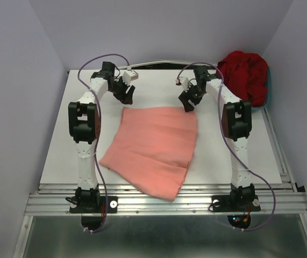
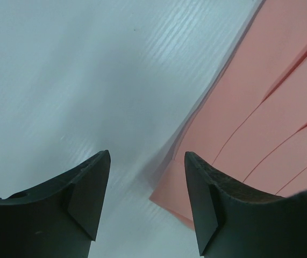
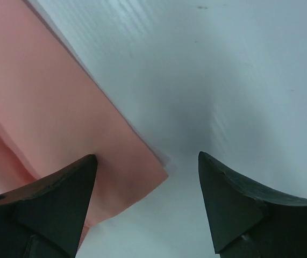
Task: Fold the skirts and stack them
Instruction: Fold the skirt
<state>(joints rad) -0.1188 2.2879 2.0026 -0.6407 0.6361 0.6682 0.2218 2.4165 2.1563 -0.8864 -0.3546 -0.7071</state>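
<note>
1. Skirts numbered two: one salmon-pink skirt (image 1: pixel 153 150) lay spread flat mid-bench, and one deep red skirt (image 1: pixel 244 72) sat bunched in the teal basin (image 1: pixel 268 94) at the far right.
2. Two arms arched over the pink skirt's far corners. Left hand (image 2: pixel 147 161) and right hand (image 3: pixel 147 156) each had fingers apart, gripping nothing.
3. Pink cloth was smooth with straight pleats. The white bench (image 1: pixel 239 156) was finely ribbed.

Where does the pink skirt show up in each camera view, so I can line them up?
Top: pink skirt spread flat in the middle.
Left wrist: pink skirt on the right side, corner low.
Right wrist: pink skirt on the left side, corner low.
Shared landmark: white table.
</note>
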